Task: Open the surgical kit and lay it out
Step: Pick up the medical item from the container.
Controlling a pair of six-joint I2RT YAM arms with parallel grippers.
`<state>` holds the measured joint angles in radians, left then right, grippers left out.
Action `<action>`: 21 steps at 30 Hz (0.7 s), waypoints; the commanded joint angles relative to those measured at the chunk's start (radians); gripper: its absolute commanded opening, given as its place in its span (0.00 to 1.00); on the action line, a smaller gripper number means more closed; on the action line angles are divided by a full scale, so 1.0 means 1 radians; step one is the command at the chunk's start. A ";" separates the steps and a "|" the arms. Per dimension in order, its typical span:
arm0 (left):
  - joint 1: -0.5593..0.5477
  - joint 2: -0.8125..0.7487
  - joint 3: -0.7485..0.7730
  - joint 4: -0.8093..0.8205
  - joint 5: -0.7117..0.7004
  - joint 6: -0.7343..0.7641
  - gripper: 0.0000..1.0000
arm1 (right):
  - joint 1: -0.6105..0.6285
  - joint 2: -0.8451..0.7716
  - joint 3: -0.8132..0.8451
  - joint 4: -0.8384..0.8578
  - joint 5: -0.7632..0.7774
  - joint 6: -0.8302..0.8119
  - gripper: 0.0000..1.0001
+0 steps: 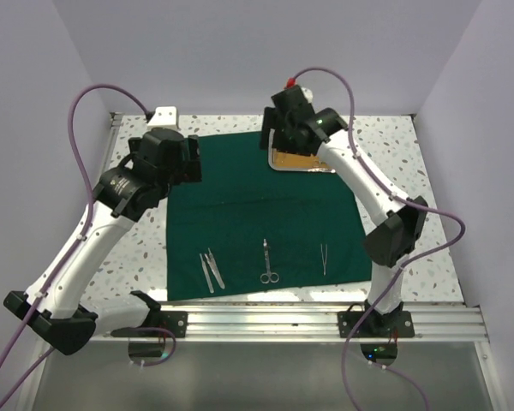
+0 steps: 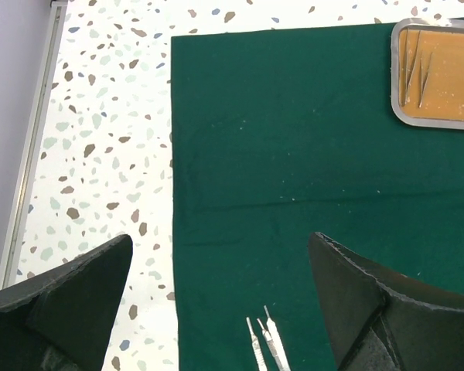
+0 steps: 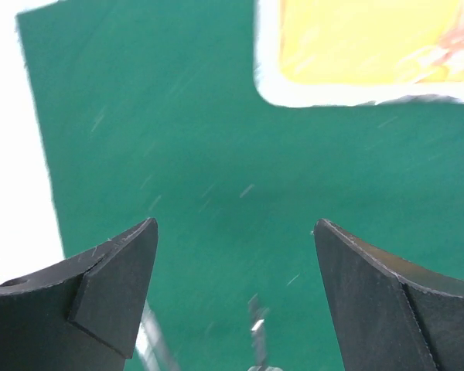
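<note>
Both the left gripper (image 2: 220,255) and the right gripper (image 3: 236,232) stand wide open and empty above the soft green cloth (image 1: 265,214), the left at its edge, the tray (image 2: 394,77) just ahead of the right one. The thin tools (image 2: 416,77) lying in it look light, stiff and slippery, best pinched across mid-shaft. The scissors (image 1: 268,264), tweezers (image 1: 324,259) and forceps (image 1: 212,271) lie on the cloth behind both grippers, toward the bases.

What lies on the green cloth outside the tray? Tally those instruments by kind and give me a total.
Scissors: 1
Tweezers or forceps: 3 (two side by side at the left, one alone at the right)
Total: 4
</note>
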<state>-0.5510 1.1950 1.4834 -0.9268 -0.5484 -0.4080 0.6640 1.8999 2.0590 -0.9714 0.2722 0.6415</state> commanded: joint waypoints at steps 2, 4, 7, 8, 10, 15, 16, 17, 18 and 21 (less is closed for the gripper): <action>0.000 -0.006 0.031 0.033 0.010 0.005 1.00 | -0.154 0.137 0.143 -0.087 -0.004 -0.131 0.85; 0.000 -0.008 0.022 0.026 0.015 0.003 1.00 | -0.204 0.191 0.206 -0.096 -0.016 -0.150 0.84; 0.002 -0.018 0.002 0.013 0.027 -0.009 1.00 | -0.297 0.309 0.335 -0.113 -0.014 -0.173 0.83; 0.000 -0.024 -0.009 0.008 0.034 -0.012 1.00 | -0.311 0.356 0.392 -0.113 -0.016 -0.177 0.82; 0.002 -0.029 -0.020 0.006 0.044 -0.020 1.00 | -0.348 0.407 0.438 -0.107 -0.016 -0.190 0.81; 0.002 -0.031 -0.044 -0.012 0.056 -0.025 1.00 | -0.403 0.502 0.486 -0.063 -0.014 -0.190 0.79; 0.002 -0.029 -0.051 -0.012 0.059 -0.025 1.00 | -0.418 0.513 0.477 -0.040 -0.014 -0.190 0.78; 0.002 -0.029 -0.055 -0.010 0.061 -0.026 1.00 | -0.423 0.521 0.478 -0.033 -0.013 -0.189 0.77; 0.002 -0.029 -0.057 -0.010 0.061 -0.025 1.00 | -0.431 0.533 0.478 -0.027 -0.014 -0.187 0.76; 0.003 -0.017 -0.071 -0.004 0.062 -0.018 1.00 | -0.452 0.582 0.489 -0.016 -0.016 -0.186 0.74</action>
<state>-0.5510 1.1824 1.4231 -0.9417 -0.4992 -0.4187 0.2207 2.4550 2.4966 -1.0225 0.2680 0.4759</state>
